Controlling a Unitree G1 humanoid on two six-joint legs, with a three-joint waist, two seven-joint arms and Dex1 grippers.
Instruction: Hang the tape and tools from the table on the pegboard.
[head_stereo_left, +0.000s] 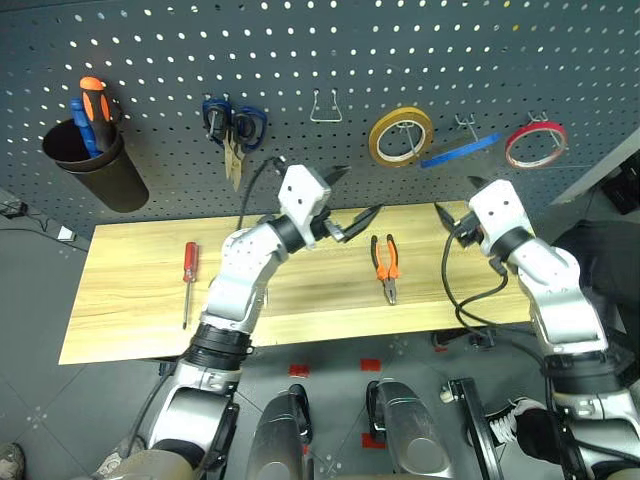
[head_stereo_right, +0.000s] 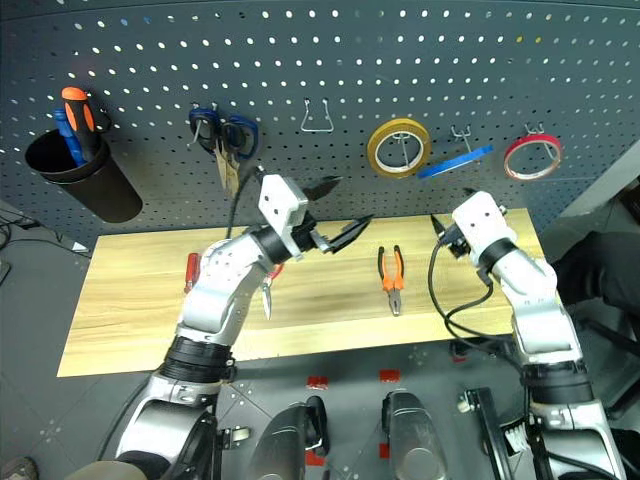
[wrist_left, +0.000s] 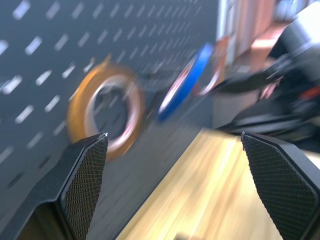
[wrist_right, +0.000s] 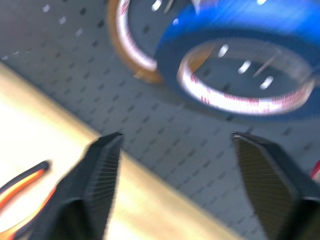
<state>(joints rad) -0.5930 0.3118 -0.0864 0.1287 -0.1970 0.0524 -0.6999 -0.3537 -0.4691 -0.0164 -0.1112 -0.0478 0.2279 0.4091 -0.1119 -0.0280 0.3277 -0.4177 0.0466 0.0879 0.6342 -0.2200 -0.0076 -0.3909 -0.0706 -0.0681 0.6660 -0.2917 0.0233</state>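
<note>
Dark grey pegboard behind, light wood table in front of it.

Left gripper: fingers spread wide, nothing between them, held above the table near the board. Yellow tape ring on its hook beyond the fingertips, the blue tape a little further along the board toward the other arm.

Right gripper: fingers parted wide, empty, just below the blue tape, apart from it. Blue tape on a hook, tilted, seen nearly edge-on from the head. Red tape ring hung beyond it, on the outer side of the right fingers.

Pliers flat on the table between the two grippers, below and apart from both, orange-and-black handles toward the board.

Red-handled screwdriver flat on the table, just beside the left arm's outer side.

Something red half hidden under the left forearm; too covered to name.

Scissors with dark blue loops hung on the board. Black cup holding handled tools at the board's far left end.
</note>
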